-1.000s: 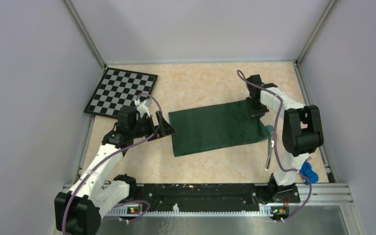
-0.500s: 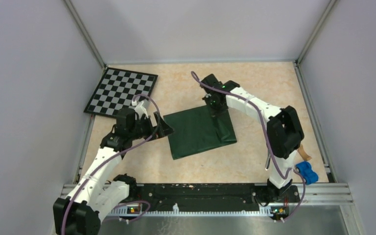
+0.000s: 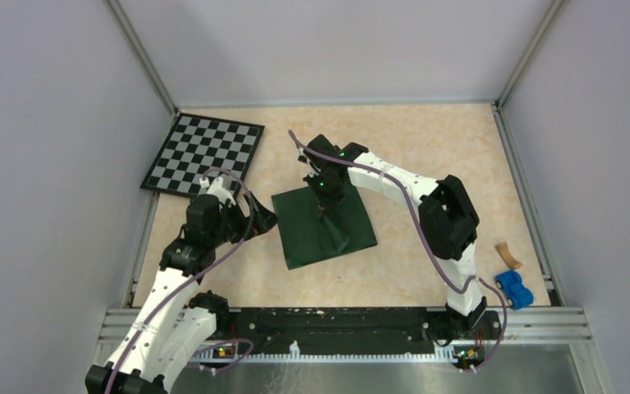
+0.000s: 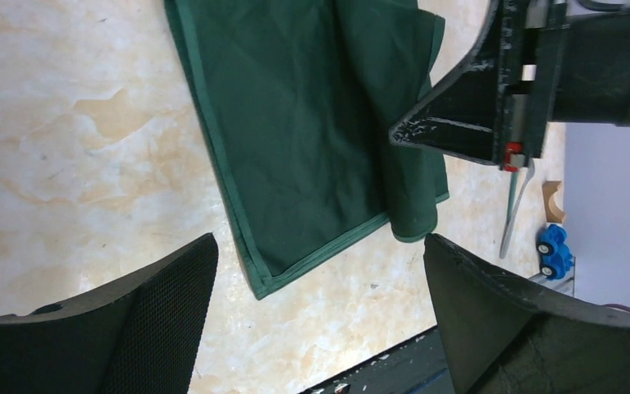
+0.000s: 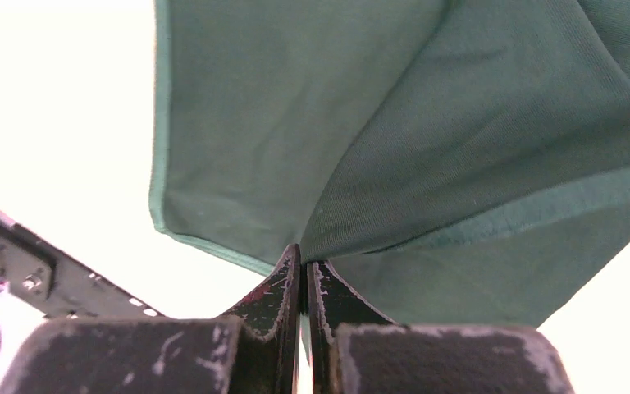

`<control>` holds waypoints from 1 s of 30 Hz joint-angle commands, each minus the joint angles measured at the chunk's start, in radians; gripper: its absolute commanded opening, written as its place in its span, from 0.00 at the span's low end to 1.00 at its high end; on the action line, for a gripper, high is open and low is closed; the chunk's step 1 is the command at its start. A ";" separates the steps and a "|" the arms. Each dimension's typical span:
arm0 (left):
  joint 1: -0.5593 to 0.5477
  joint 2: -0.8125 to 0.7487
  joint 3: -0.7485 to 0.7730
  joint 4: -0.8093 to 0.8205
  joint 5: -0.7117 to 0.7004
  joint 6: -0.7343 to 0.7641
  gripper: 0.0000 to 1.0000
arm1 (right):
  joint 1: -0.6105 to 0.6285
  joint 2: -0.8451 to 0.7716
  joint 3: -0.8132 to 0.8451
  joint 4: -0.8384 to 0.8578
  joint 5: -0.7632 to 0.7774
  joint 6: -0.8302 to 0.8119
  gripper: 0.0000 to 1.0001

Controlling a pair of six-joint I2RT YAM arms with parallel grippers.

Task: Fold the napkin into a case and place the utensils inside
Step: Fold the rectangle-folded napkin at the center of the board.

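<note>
A fold of the napkin point(image 5: 426, 164) is pinched between the jaws of the right gripper point(image 5: 303, 261); those of the left gripper point(image 4: 318, 246) are spread wide, the napkin lying just beyond them.

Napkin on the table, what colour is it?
The napkin is plain dark green with a slightly lighter hem; the right wrist view shows it best.

- The napkin point(image 3: 308, 234) was plain dark green.
- The board point(image 3: 203, 153) at the far left had black and white checks.
- The table point(image 3: 426, 139) was pale beige, with a marbled pattern.
- The toy car point(image 3: 513, 289) at the near right was blue.
</note>
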 commanded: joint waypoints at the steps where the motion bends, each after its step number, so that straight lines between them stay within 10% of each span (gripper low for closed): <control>1: 0.003 -0.020 -0.040 0.032 -0.054 -0.037 0.99 | 0.030 0.020 0.080 0.019 -0.081 0.049 0.00; 30: 0.003 -0.030 -0.034 0.003 -0.050 -0.028 0.99 | 0.043 0.146 0.169 0.090 -0.104 0.163 0.00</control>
